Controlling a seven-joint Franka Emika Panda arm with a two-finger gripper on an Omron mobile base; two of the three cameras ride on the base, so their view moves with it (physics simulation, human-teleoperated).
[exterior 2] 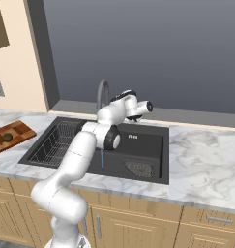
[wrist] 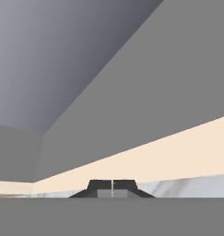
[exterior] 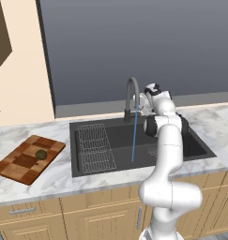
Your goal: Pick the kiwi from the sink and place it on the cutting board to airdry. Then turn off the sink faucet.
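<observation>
Running water: a thin blue stream falls from the sink faucet (exterior: 131, 96) into the sink (exterior: 120, 136), just left of the claw (exterior: 140, 104) in the left base view. A wire rack (exterior: 95, 146) lies in the basin's left part, below and left of the claw; a drain grate (exterior 2: 139, 168) sits below it on the right. Marble counter (exterior 2: 206, 164) runs on both sides. Far to the claw's left, the cutting board (exterior: 21, 161) lies on the counter with the kiwi (exterior: 40, 153) resting on it. Claw hangs beside the faucet's arch, near the spout; contact cannot be told. Hand view shows the two finger tips (wrist: 124, 186) pressed together, nothing between them, pointing at the grey wall and a pale ledge.
</observation>
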